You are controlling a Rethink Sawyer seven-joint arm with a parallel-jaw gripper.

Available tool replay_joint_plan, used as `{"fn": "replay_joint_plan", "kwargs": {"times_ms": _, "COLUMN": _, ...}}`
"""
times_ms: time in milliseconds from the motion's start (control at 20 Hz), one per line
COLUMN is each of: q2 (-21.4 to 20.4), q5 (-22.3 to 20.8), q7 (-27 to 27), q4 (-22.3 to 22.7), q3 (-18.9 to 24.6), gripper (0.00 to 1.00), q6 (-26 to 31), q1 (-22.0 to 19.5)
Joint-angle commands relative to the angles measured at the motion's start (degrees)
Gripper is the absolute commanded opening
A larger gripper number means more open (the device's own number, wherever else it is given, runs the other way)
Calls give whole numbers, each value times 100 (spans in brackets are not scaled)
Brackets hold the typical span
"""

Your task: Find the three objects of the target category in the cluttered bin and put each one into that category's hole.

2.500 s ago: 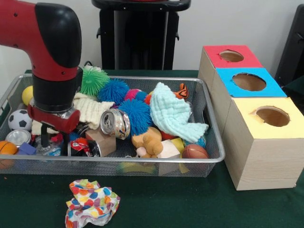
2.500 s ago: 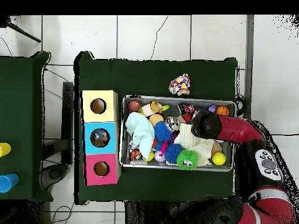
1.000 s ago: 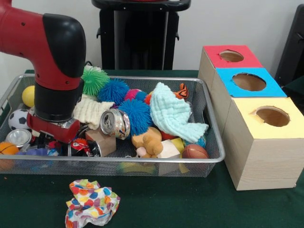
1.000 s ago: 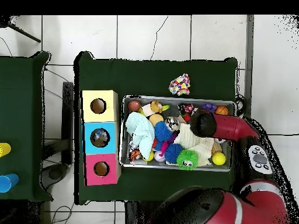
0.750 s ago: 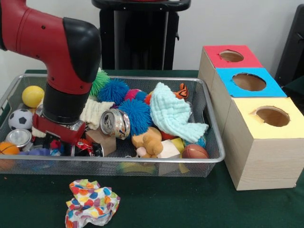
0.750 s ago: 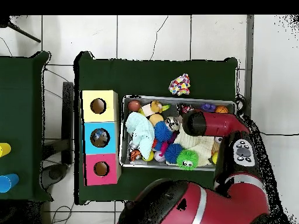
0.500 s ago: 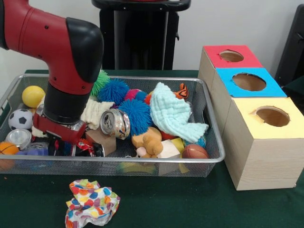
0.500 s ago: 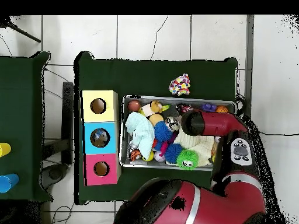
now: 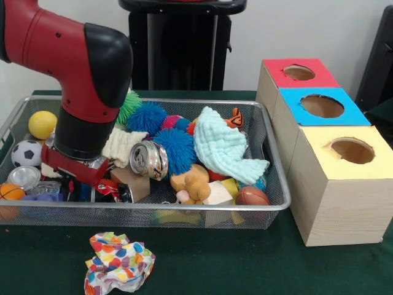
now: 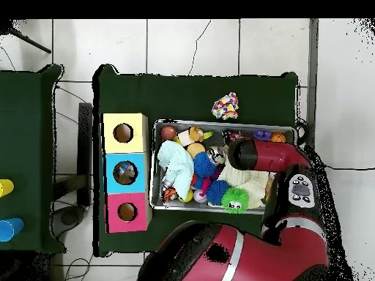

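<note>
- We saw the red and black arm (image 9: 73, 67) fill the upper left of the front view, its wrist reaching down into the left part of the bin (image 9: 270, 184).
- The gripper (image 9: 77, 187) sat low among the clutter at the lower left of the bin; its tips were buried behind the mesh wall, and we could not tell whether it was wide, narrow or holding anything.
- One wrinkly clear plastic piece (image 9: 44, 189) lay at the far lower left of the bin, just beside the gripper, between an orange ball (image 9: 10, 192) and the wrist. We could not make out the other clear pieces.
- A silver can (image 9: 149, 160) lay on its side near the middle of the bin, just right of the wrist, with a wooden block (image 9: 131, 182) below it.
- A pale green cloth (image 9: 224, 147) draped over toys in the right half, with a small brown basketball (image 9: 252, 196) at the lower right corner.
- A yellow ball (image 9: 42, 124) and a soccer ball (image 9: 26, 153) sat at the left end.
- A multicoloured dotted cloth (image 9: 118, 261) lay on the green table (image 9: 233, 264) in front of the bin.
- Three wooden boxes stood at the right: red-topped (image 9: 299, 72), blue-topped (image 9: 322, 106) and yellow-topped (image 9: 350, 150), each with a round hole.
- In the overhead view the arm (image 10: 267, 156) lay across the right part of the bin (image 10: 155, 165).
</note>
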Motion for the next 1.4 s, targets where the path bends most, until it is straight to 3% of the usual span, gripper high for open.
{"fn": "replay_joint_plan", "kwargs": {"times_ms": 50, "q2": 422, "q5": 219, "q7": 739, "q4": 442, "q3": -95, "gripper": 0, "q6": 1027, "q1": 329}}
{"fn": "replay_joint_plan", "kwargs": {"times_ms": 250, "q2": 48, "q5": 265, "q7": 553, "q4": 507, "q3": -142, "gripper": 0, "q6": 1301, "q1": 468}}
{"fn": "replay_joint_plan", "kwargs": {"times_ms": 400, "q2": -171, "q5": 327, "q7": 354, "q4": 546, "q3": 53, "gripper": 0, "q6": 1356, "q1": 374}}
{"fn": "replay_joint_plan", "kwargs": {"times_ms": 750, "q2": -411, "q5": 331, "q7": 136, "q4": 547, "q3": 230, "gripper": 0, "q6": 1564, "q1": 337}}
{"fn": "replay_joint_plan", "kwargs": {"times_ms": 1050, "q2": -362, "q5": 261, "q7": 3, "q4": 583, "q3": 383, "gripper": 0, "q6": 1402, "q1": 238}}
{"fn": "replay_joint_plan", "kwargs": {"times_ms": 1100, "q2": -382, "q5": 332, "q7": -33, "q4": 630, "q3": 490, "gripper": 100, "q6": 1450, "q1": 156}}
{"fn": "replay_joint_plan", "kwargs": {"times_ms": 1400, "q2": -436, "q5": 494, "q7": -38, "q4": 718, "q3": 648, "gripper": 100, "q6": 1594, "q1": 59}}
